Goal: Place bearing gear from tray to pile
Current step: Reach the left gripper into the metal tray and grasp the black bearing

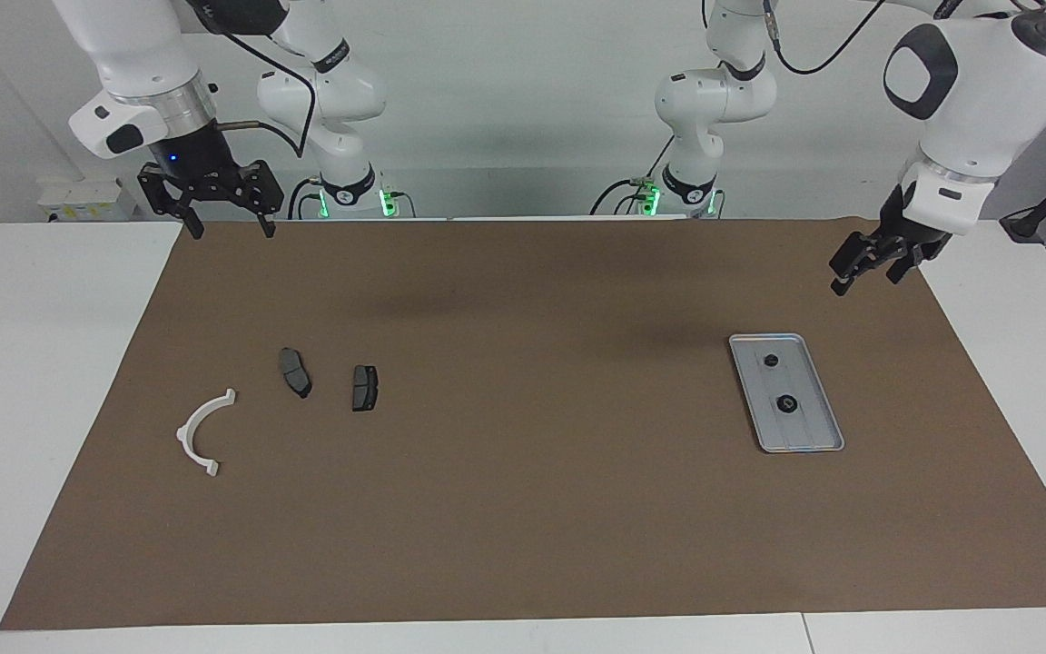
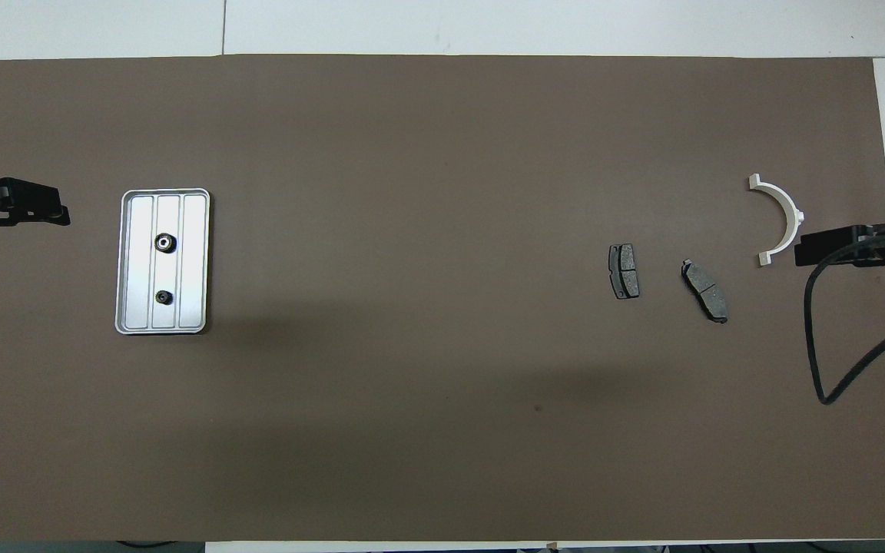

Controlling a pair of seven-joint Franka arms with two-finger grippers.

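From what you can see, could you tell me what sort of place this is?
Probably a robotics lab bench: four white arms, a brown mat over white tables, and small mechanical parts laid out, a tray with two gears and brake pads.

bright, even light from above; soft blurred shadows on the brown mat (image 1: 523, 509); both views sharp, no glare.

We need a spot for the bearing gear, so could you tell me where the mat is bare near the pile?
Bare mat lies between the two dark pads and the tray, and between the pads and the white bracket. The two pads lie close together, so that gap is tight. Inside the tray, two small dark parts sit along the middle.
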